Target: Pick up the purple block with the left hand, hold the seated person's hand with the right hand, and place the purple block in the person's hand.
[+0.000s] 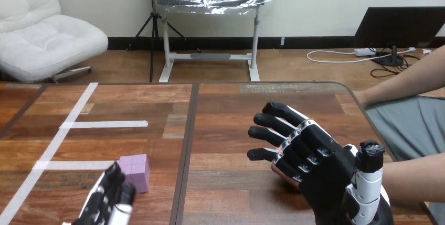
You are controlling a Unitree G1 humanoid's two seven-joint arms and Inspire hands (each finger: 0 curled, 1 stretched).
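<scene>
Worktop (236, 104): wood-grain planks, smooth, slight sheen. Purple block (135, 171): matt, smooth faces. Tape strips (105, 124) left of the purple block: white, matt. Right hand (328, 175): matt black plastic with smooth white shells.

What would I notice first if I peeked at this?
The robot's big black-and-white right hand grabs the eye, its fingers spread open over the right side of the table, next to the person's forearm. Next comes the little purple block at the lower left, with the left hand just beside it.
</scene>
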